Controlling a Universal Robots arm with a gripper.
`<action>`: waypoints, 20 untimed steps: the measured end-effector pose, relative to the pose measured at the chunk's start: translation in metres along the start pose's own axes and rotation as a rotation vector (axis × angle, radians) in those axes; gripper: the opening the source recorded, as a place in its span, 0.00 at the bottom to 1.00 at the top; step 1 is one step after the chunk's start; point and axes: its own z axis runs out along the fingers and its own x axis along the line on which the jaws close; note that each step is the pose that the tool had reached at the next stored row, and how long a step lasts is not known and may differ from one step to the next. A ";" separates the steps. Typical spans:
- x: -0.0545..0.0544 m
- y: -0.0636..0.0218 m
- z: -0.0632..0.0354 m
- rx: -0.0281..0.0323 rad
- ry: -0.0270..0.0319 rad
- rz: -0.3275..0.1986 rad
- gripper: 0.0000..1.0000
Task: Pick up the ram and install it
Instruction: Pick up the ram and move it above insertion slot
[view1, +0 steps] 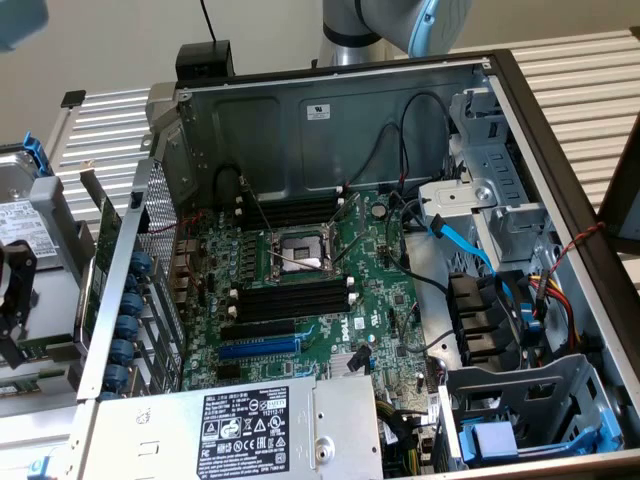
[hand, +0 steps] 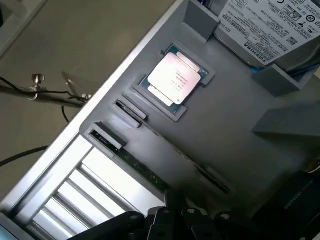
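**Desk:** Status of the long thin green ram stick (hand: 142, 170)?

**Operator:** It stands on edge in a slot of the grey plastic tray (hand: 240, 115), near the square silver processor (hand: 176, 79). My black gripper (hand: 172, 217) hangs closed over one end, so I judge this the pick-up stage. Grasping calls for opened jaws squared along its edge.

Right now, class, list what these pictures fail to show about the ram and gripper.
The ram, wrist view: edge-on in the grey tray; chips and label hidden.
The gripper, wrist view: cut off by the frame edge; contact with ram unclear.
Exterior view: grey tray cut off at that view's left edge.
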 end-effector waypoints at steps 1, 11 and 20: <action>0.000 0.0000 0.0000 -0.0003 0.0004 -0.018 0.11; 0.000 0.0002 0.0004 -0.0039 0.0046 -0.199 0.11; 0.000 0.0003 0.0010 -0.0071 0.0085 -0.363 0.11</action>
